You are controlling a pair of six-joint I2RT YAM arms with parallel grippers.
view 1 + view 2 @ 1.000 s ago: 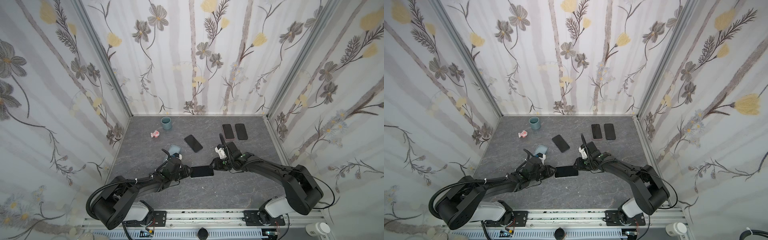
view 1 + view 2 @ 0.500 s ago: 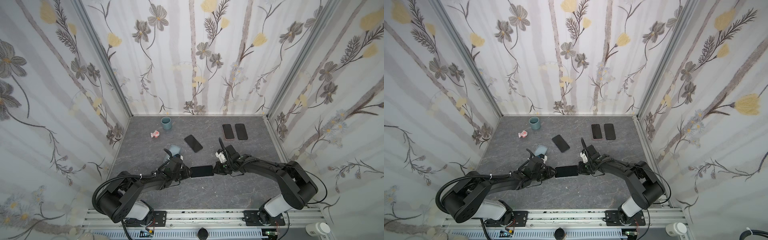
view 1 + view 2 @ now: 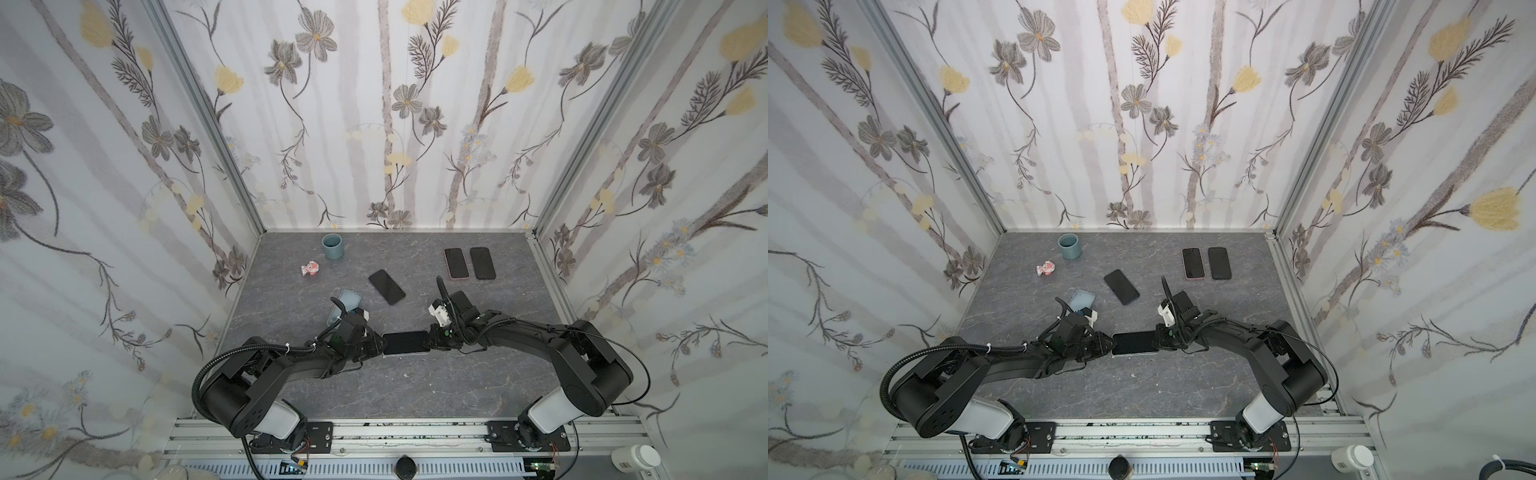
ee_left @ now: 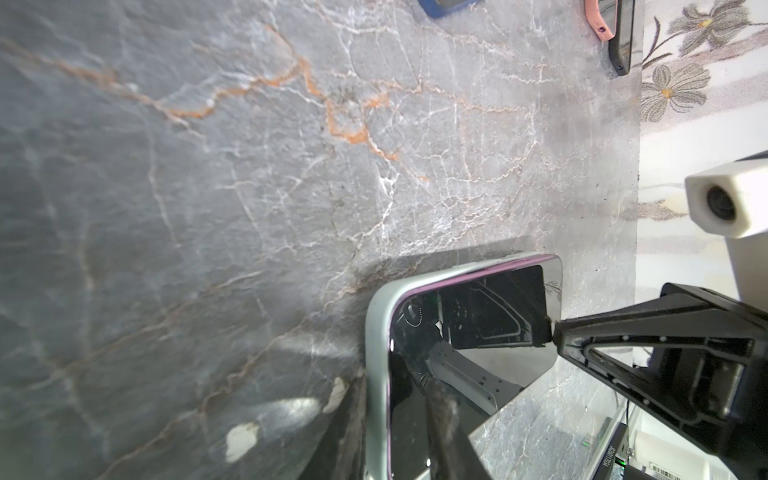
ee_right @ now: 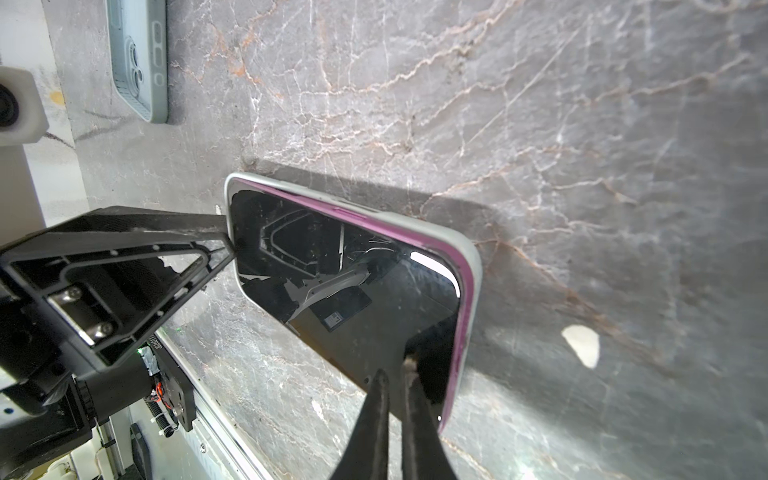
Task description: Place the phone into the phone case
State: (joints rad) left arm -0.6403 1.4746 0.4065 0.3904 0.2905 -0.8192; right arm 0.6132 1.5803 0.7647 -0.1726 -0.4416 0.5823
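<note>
The phone [image 3: 405, 341] [image 3: 1134, 343] lies dark screen up at the front middle of the table, and its purple edge sits inside a pale grey phone case [image 4: 376, 374] [image 5: 471, 257]. My left gripper [image 3: 380, 345] [image 4: 390, 386] is at the phone's left end, part open over the case rim, with one finger on the screen and the other outside the rim. At the right end my right gripper [image 3: 430, 341] [image 5: 395, 368] is shut, its fingertips together and resting on the screen. Shadow under the case hints that it is slightly raised.
An empty blue-grey case [image 3: 345, 305] [image 5: 139, 62] lies just behind my left wrist. A dark phone [image 3: 386, 286] lies mid-table, and two more phones [image 3: 456, 264] [image 3: 483, 263] lie at the back right. A blue cup [image 3: 332, 246] and a small pink toy [image 3: 311, 268] stand at the back left.
The right gripper's jaws have closed and its tip has settled onto the phone's right end. The left gripper has narrowed slightly. The phone has stayed in place.
</note>
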